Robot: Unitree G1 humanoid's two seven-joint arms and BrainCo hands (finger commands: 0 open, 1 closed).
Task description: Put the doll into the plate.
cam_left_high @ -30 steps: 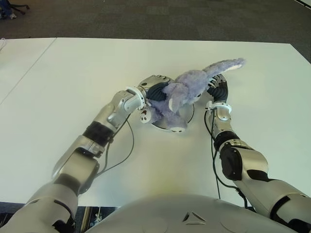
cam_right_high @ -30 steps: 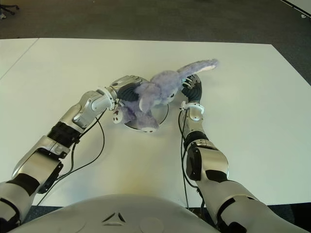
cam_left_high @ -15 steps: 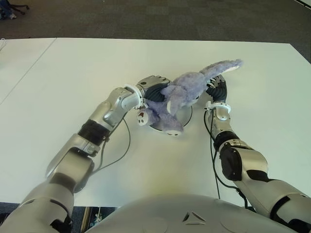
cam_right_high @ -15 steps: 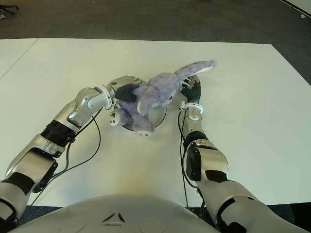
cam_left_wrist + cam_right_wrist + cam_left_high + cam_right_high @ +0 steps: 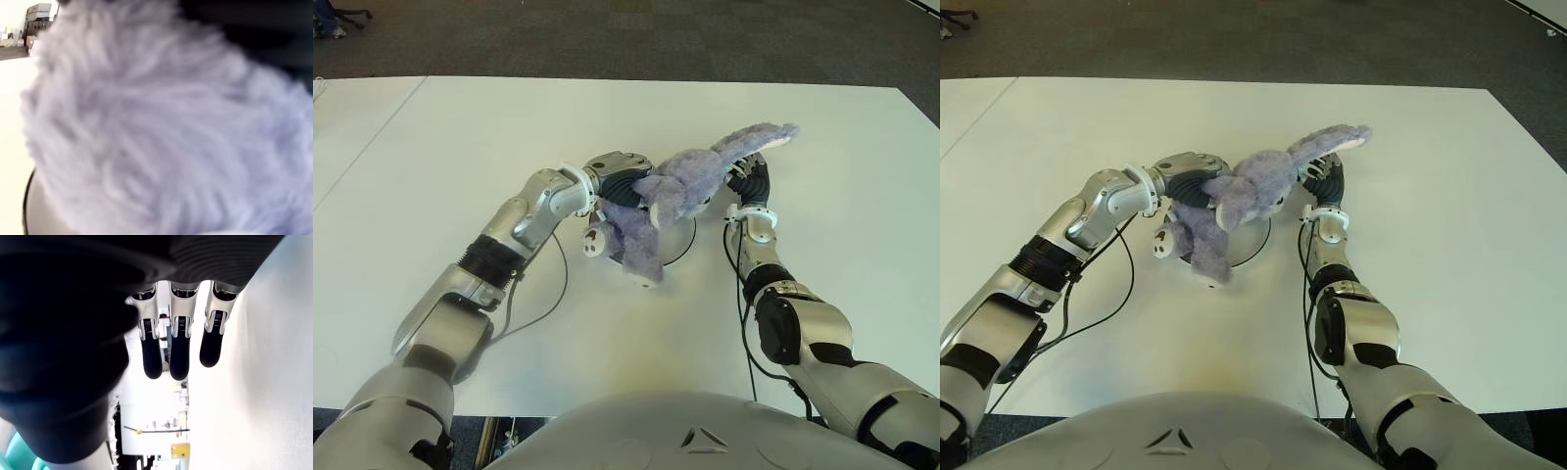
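We hold the purple doll (image 5: 680,186) over the plate (image 5: 677,243).

Our left hand (image 5: 612,174) sits on the plate's left side, fingers closed into the doll's fur; the doll's body drapes across the plate and one limb hangs past its near-left rim onto the white table (image 5: 460,147). Our right hand (image 5: 750,180) is just right of the plate under the doll's long ear, fingers (image 5: 179,350) extended, gripping nothing.

Fluffy lilac plush doll (image 5: 680,191); smooth matt white surface (image 5: 460,147); glossy silver-plastic left hand (image 5: 612,174), black rubbery fingers (image 5: 179,350).
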